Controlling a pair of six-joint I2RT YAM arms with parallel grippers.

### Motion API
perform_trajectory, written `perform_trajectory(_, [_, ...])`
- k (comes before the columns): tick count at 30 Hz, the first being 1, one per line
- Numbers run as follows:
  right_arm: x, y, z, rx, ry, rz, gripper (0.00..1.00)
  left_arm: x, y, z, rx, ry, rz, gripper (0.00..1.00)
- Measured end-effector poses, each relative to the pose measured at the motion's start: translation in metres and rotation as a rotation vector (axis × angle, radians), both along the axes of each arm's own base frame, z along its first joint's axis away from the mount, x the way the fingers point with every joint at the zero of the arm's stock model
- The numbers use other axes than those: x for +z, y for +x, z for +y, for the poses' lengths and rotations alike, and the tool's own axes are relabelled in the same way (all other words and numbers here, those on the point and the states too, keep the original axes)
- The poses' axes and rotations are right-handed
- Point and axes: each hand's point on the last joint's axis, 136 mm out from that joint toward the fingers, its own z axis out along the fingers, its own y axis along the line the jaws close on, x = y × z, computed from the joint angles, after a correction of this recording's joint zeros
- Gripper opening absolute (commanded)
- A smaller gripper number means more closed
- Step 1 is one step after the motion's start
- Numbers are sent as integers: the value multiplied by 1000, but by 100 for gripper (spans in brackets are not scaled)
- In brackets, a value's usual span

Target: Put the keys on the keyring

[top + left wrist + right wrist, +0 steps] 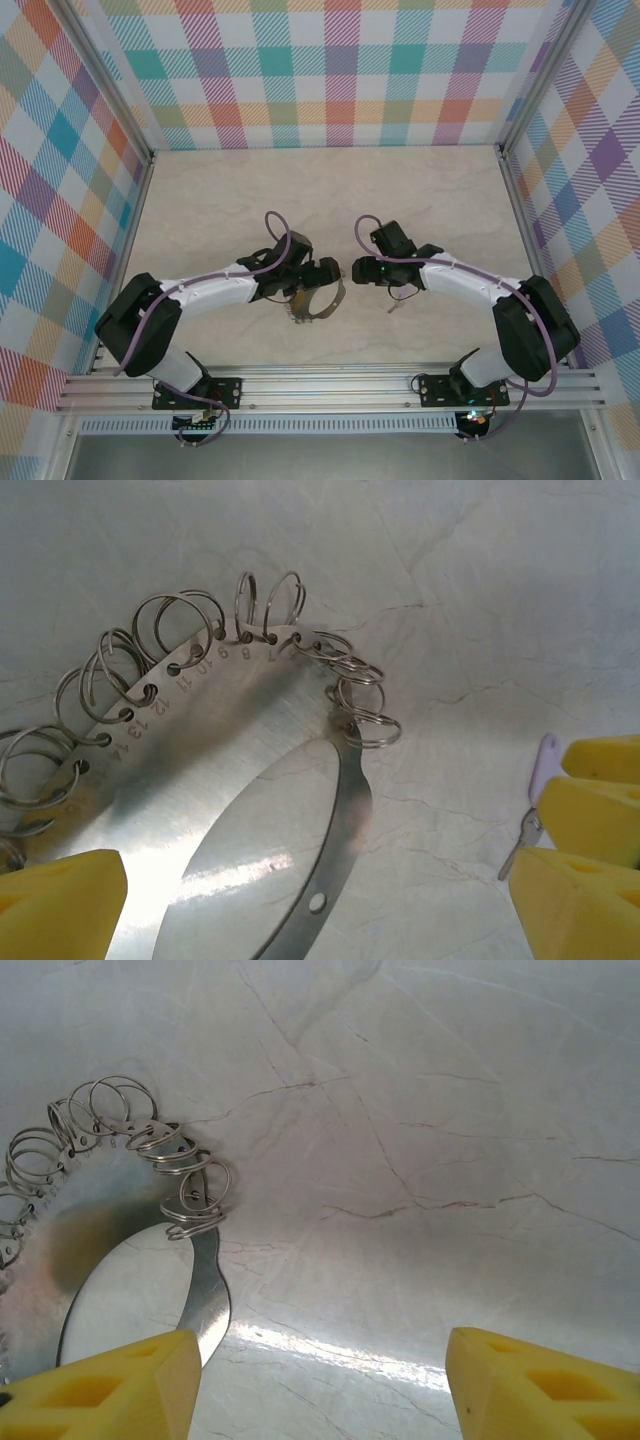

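Observation:
The keyring (345,810) is a thin silvery hoop fringed with small wire rings, lying on the pale marbled table. It lies between the wide-apart yellow pads (60,905) of my left gripper (318,910), which is open; its flat plate reaches the left pad and stays well clear of the right one. The key (545,765), lilac-headed with a short blade, rests on the table at the right edge of the left wrist view, beside yellow pads. My right gripper (320,1385) is open over bare table with nothing between its fingers. The keyring (205,1290) sits by its left pad. From above, both grippers (328,274) (362,270) face each other over the keyring (315,305).
Checked walls (330,70) close in the table on three sides. An aluminium rail (330,385) runs along the near edge by the arm bases. Bare tabletop (330,190) stretches beyond the grippers.

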Motion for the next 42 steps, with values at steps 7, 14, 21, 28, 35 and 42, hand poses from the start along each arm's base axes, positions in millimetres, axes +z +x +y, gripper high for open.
perform_trajectory(7, [-1,-4,-1,3,9,9,70,-21,1,-1,-1,30,27,98])
perform_trajectory(14, [-3,-7,6,24,52,16,75,-25,6,4,0,64,5,99])
perform_trajectory(21, [-3,-7,14,46,102,4,74,-26,25,14,10,96,-27,99])
perform_trajectory(28, [-9,-16,30,108,191,36,68,-19,59,22,9,122,-76,98])
perform_trajectory(35, [-20,-18,43,146,237,73,61,5,81,17,-30,105,-140,98])
perform_trajectory(42, [-33,-17,51,160,245,106,57,28,73,11,-70,55,-150,98])
